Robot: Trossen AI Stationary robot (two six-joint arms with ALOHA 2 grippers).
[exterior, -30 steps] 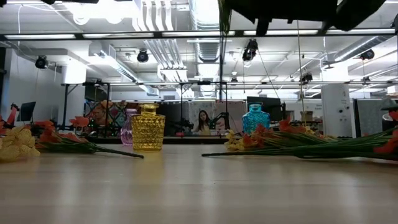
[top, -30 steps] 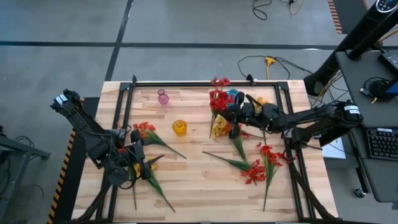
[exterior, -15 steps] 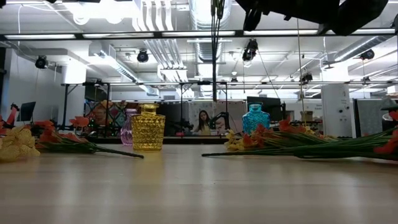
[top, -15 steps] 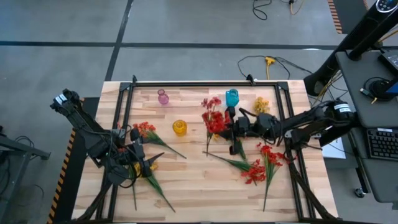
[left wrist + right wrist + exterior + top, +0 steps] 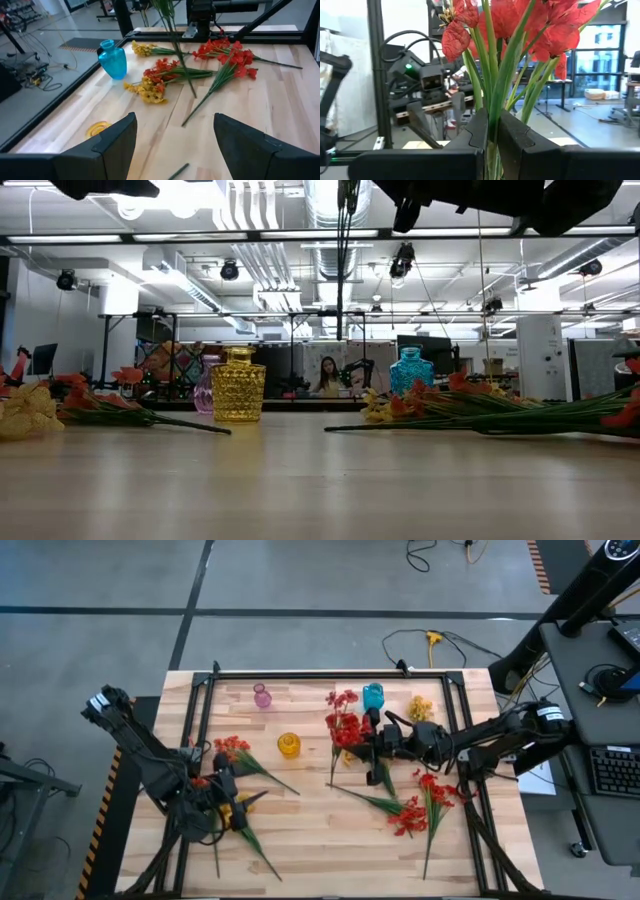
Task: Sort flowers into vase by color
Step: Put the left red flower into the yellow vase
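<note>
My right gripper hangs over the table's middle, shut on a red flower sprig whose blossoms stand above the fingers. A pink vase, a yellow vase and a blue vase stand upright on the table. More red sprigs and yellow sprigs lie flat on the right. A red sprig lies at the left. My left gripper hovers open over a yellow sprig near the front left, with nothing between its fingers. My right gripper pinches the red sprig's green stems between its two fingers, a little below the blossoms. The fingers come nearly level from the table's right and lie across the stems. The sprig stands about upright, and its stem end hangs below, clear of the table.
Loose red and yellow sprigs lie under and beside the right arm, between the blue vase and the table's right edge. A black rail frame runs along the table's edges. Bare wood shows at the front middle.
My right gripper has carried the red sprig toward the table's near edge and a little to the left, away from the blue vase, which now shows. It then slowed. The sprig stays held, with its blossoms up.
</note>
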